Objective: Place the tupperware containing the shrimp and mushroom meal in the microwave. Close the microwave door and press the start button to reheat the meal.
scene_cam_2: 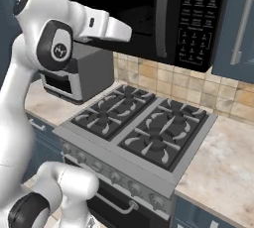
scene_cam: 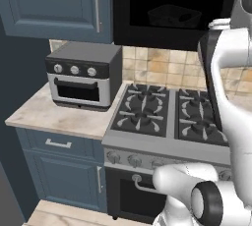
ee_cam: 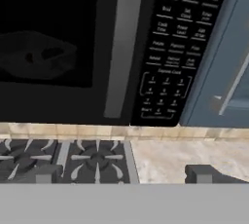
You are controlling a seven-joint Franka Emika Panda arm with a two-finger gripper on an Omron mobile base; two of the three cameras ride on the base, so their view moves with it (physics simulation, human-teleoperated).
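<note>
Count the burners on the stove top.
4, in a square on the stove: back left, back right, front left, front right. None seems hidden.

We find the microwave (scene_cam: pixel 172 9) mounted above the stove (scene_cam: pixel 167 114), with the tupperware (scene_cam: pixel 170 16) inside its cavity. The microwave door (ee_cam: pixel 58 47) is shut, its handle (ee_cam: pixel 121 43) left of the keypad (ee_cam: pixel 172 57). A toaster oven (scene_cam: pixel 83 75) sits on the counter (scene_cam: pixel 49 114) left of the stove.
</note>
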